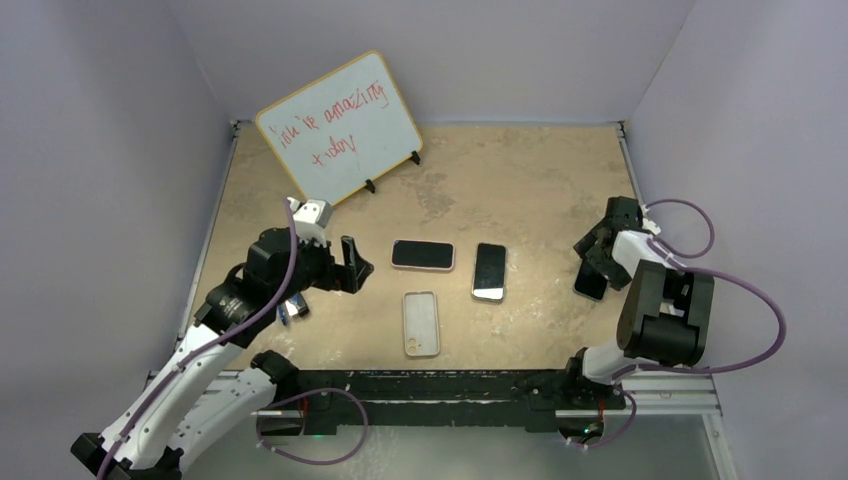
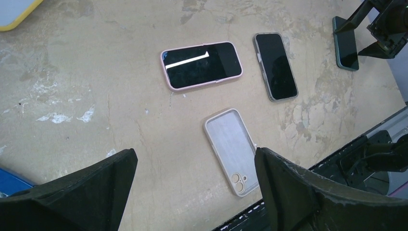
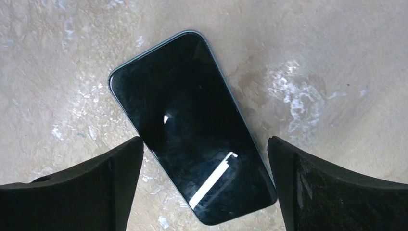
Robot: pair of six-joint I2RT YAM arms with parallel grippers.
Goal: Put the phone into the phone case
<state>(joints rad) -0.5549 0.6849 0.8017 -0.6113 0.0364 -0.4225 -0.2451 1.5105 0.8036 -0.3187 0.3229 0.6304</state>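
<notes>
Right gripper [image 3: 204, 154] splayed wide above a glossy black phone [image 3: 185, 115] (rounded corners); left gripper [image 2: 195, 156] released too, near the matte pale phone case [image 2: 228, 142].

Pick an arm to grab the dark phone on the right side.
The right arm: its open jaws hang straight over the dark phone, one each side. The left arm, jaws open too, sits left of the empty case, far from that phone.

whiteboard [image 1: 340, 125]: yellow rim, red handwriting, tilted, far-left | small blue item [image 1: 290, 311]: near-left, perhaps a marker
</notes>
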